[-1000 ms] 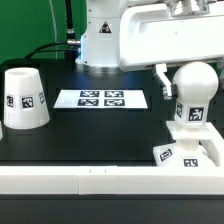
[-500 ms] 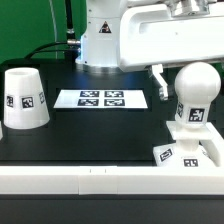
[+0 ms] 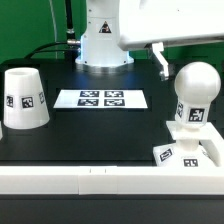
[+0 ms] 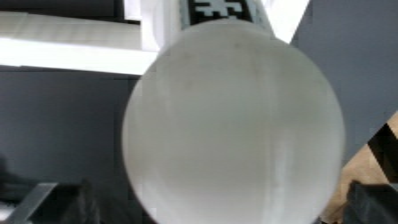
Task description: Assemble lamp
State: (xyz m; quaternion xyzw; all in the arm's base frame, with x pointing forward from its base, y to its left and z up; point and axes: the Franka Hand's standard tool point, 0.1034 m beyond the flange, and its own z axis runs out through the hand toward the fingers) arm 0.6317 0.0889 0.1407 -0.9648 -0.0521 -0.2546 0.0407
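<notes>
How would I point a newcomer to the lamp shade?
Start at the marker board on the black table. The shade stands alone at the exterior view's left of it. A tapered white cup, narrow end up, unlike the round-headed bulb opposite.

The shade [image 3: 25,98], bulb [image 3: 195,85] and base [image 3: 192,154] are white, each with black-and-white square tags. The marker board [image 3: 100,99] is white with 4 such tags. The desk [image 3: 100,138] is black, the rail [image 3: 60,180] white, the backdrop [image 3: 25,25] green.
</notes>
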